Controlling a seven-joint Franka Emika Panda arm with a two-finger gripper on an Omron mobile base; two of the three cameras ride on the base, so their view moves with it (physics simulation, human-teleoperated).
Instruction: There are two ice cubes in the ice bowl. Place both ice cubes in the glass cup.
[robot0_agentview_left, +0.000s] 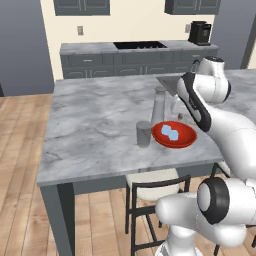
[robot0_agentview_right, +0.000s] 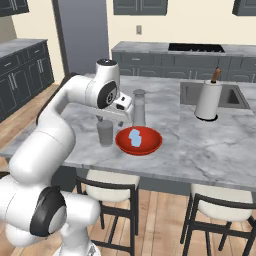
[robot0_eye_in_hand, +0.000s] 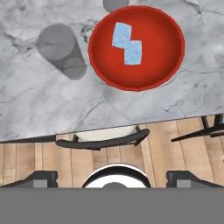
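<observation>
Two pale-blue ice cubes (robot0_eye_in_hand: 121, 35) (robot0_eye_in_hand: 133, 52) lie side by side, touching, in the red ice bowl (robot0_eye_in_hand: 166, 70) near the counter's front edge. They also show in the ice bowl (robot0_agentview_left: 187, 137) as ice cubes (robot0_agentview_left: 170, 132), and in the ice bowl (robot0_agentview_right: 152, 145) as ice cubes (robot0_agentview_right: 135, 137). The grey glass cup (robot0_eye_in_hand: 61, 50) (robot0_agentview_left: 144, 134) (robot0_agentview_right: 105, 132) stands upright just left of the bowl, apart from it, with nothing seen inside. My gripper (robot0_eye_in_hand: 114, 177) hovers high above them over the counter's front edge, open, with nothing between its fingers.
A taller clear vessel (robot0_agentview_left: 158, 107) (robot0_agentview_right: 139, 107) stands right behind the bowl. A white paper-towel roll (robot0_agentview_right: 208, 100) stands beside the sink (robot0_agentview_right: 235, 97) to the right. Stools (robot0_agentview_right: 112, 185) sit under the counter's front edge (robot0_eye_in_hand: 109, 127). Bare marble lies left of the cup.
</observation>
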